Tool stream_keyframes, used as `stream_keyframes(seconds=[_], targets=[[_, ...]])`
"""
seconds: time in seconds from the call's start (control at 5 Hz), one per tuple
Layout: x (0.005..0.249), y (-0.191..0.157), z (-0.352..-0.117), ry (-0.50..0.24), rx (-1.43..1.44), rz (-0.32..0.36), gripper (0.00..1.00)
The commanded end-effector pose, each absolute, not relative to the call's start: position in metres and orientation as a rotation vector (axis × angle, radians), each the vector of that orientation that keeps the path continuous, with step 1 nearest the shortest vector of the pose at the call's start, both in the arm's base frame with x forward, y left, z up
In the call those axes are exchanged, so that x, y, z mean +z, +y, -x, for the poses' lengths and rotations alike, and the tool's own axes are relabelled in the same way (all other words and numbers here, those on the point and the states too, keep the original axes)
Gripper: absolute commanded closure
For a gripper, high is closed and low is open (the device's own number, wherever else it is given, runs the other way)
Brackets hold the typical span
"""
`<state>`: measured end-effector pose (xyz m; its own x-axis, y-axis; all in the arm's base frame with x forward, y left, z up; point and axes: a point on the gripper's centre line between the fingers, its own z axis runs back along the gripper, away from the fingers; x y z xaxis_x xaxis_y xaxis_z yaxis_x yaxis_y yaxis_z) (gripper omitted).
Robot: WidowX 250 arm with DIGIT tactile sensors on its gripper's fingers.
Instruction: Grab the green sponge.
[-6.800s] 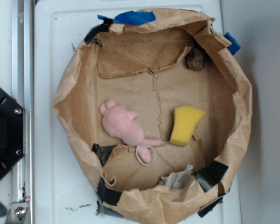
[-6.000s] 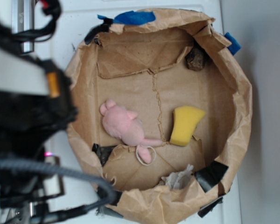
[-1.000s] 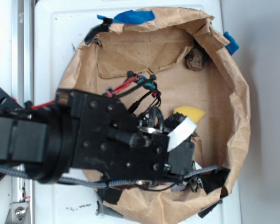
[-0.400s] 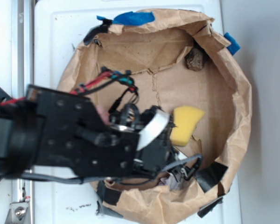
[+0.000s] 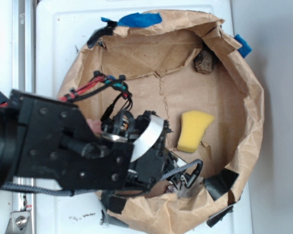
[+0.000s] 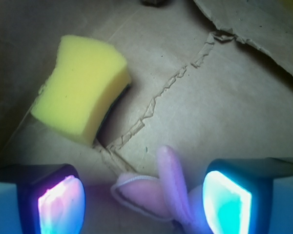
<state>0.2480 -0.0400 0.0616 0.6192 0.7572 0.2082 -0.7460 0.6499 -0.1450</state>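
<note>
My claw (image 6: 144, 195) has drifted left off the yellow foam sponge block (image 5: 194, 130), which lies bare on the brown cardboard floor (image 5: 185, 92). Jaws spread wide, empty, straddling the pink plush toy (image 6: 168, 195). Needs re-aiming.

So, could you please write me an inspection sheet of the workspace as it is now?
Surface: brown paper bowl with a cracked cardboard floor, patched with black and blue tape.
Job's things: green sponge, actually yellow, lies free on the floor, ungripped.
Clutter: pink plush lies between the jaws; dark lump at the far rim; grey-white scrap mostly hidden.
Grippers: gripper open, empty, beside the sponge rather than over it.
Cables: red and black wires on the arm; braided cable looping near the floor.
Surroundings: white table; metal rail.
</note>
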Motion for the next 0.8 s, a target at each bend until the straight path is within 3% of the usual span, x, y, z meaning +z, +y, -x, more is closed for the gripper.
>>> stream_keyframes(seconds=[0.0, 0.6], targets=[[0.077, -0.0353, -0.257, -0.271, 0.892, 0.081, 0.0], [0.083, -0.03, -0.263, -0.256, 0.917, 0.09, 0.0]])
